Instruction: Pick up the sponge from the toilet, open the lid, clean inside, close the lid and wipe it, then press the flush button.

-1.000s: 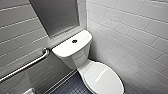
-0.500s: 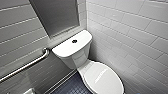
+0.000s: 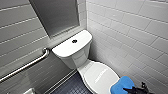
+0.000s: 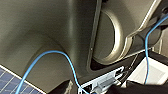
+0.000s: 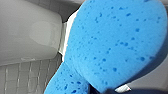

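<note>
The white toilet [image 3: 75, 58] stands in the corner with its oval lid [image 3: 101, 77] down over the bowl. A small dark flush button [image 3: 74, 41] sits in the middle of the tank top. Just right of the lid's near end, the bright blue sponge [image 3: 122, 85] hangs in the air with my right gripper [image 3: 136, 90] shut on it from the near side. In the right wrist view the sponge [image 5: 112, 42] shows large, with the toilet's white ceramic [image 5: 27, 32] behind it. My left gripper is open; its wrist view faces the robot's own grey body [image 4: 50, 37].
A metal grab bar [image 3: 27, 65] runs along the tiled wall to the left of the tank. A white tiled wall [image 3: 130, 30] stands close on the toilet's right. Dark tiled floor [image 3: 72, 86] lies to the left of the bowl. A blue cable [image 4: 62, 53] crosses the left wrist view.
</note>
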Robot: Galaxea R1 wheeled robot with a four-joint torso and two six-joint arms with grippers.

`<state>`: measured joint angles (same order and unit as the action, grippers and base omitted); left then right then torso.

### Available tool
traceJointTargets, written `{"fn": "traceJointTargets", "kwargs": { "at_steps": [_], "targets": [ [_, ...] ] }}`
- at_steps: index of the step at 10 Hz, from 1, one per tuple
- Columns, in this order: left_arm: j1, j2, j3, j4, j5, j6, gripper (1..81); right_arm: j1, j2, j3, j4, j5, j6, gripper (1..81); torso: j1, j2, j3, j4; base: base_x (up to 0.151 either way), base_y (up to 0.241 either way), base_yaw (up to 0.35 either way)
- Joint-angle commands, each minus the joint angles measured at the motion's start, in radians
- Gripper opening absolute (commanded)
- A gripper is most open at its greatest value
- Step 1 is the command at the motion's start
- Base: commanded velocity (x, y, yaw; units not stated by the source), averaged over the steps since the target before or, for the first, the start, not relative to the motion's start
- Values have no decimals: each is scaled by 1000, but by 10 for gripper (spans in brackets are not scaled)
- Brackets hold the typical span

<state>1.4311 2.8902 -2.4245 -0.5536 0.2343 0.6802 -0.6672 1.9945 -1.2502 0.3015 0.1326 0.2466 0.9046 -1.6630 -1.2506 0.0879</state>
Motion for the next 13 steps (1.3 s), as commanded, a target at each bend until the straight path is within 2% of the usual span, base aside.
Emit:
{"fn": "traceJointTargets", "kwargs": {
  "at_steps": [1,3,7,8,10,12,13],
  "targets": [
    [10,-5,8,0,108,7,811,278,111,-144,-35,-303,-20,10,0,0,0,0,0,0,0],
    [10,-8,8,-2,108,7,811,352,263,-279,-33,-373,-12,10,0,0,0,0,0,0,0],
    [10,-11,5,-3,108,5,811,439,569,-564,-27,-402,-6,10,0,0,0,0,0,0,0],
    [10,-11,5,-5,106,5,811,448,615,-615,-27,-403,2,10,0,0,0,0,0,0,0],
    [10,-14,4,-9,108,5,811,442,711,-731,-16,-386,54,10,0,0,0,0,0,0,0],
    [10,-14,4,-11,108,5,811,396,747,-790,-19,-282,156,10,0,0,0,0,0,0,0],
    [13,-14,4,-11,108,5,811,377,749,-808,-21,-281,161,10,0,0,0,0,0,0,0]
  ]
}}
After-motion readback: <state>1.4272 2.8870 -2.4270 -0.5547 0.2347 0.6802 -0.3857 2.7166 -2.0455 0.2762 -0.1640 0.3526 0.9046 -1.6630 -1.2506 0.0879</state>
